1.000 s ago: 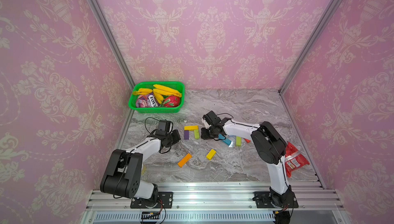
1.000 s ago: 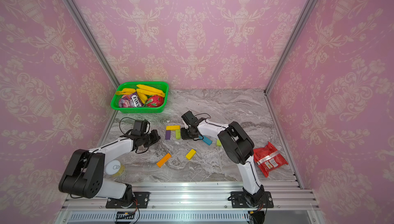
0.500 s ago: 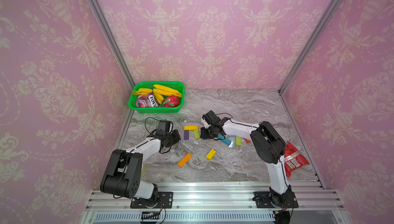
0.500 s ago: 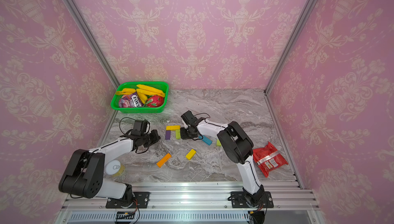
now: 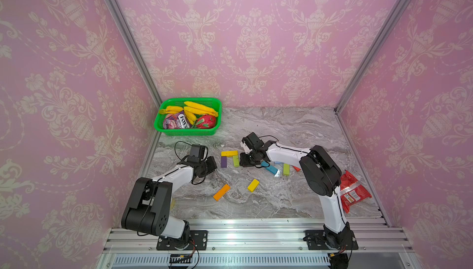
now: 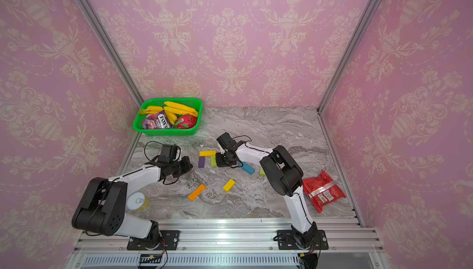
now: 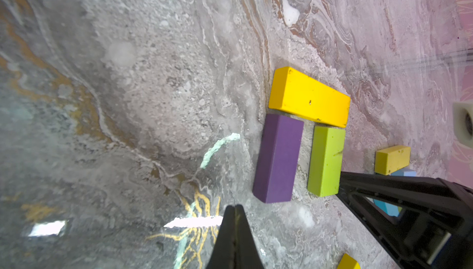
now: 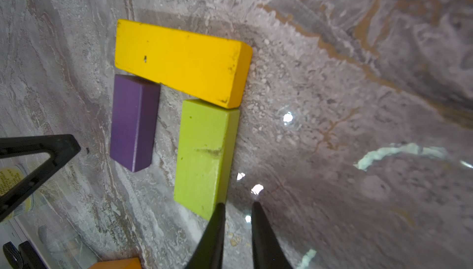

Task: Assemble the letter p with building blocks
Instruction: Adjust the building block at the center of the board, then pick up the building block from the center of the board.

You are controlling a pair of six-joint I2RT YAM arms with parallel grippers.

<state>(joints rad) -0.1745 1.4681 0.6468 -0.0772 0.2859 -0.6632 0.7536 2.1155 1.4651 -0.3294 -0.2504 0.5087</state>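
The long yellow block (image 5: 229, 153) lies flat and crosswise on the marble table (image 5: 281, 203), and everything else is placed from it. It is a plain rectangular brick, bright yellow, with a few dark scuffs on its top face and edges.

Two shorter bricks run at right angles from its long side that faces the robot's bases. The purple block (image 5: 223, 162) sits at its left end and the lime green block (image 5: 236, 161) at its right end. Both butt against it, with a strip of bare table between them. The lime one has a dark smear on top. Together the three form an open arch.

The right gripper (image 8: 238, 205) is low at the lime brick's end farthest from the yellow block. Its jaws stand a narrow slit apart with nothing between them. One fingertip (image 8: 219, 207) is at that brick's corner; I cannot tell whether it touches. The left gripper (image 7: 234, 210) is pressed fully closed and empty, just left of the purple block, near its end away from the yellow block.

To the yellow block's right and somewhat nearer the bases lie the teal block (image 5: 271, 169) and a second lime green block (image 5: 286, 169). Nearer the bases again, the short yellow block (image 5: 253, 185) and the orange block (image 5: 221, 192) each lie alone and skewed.
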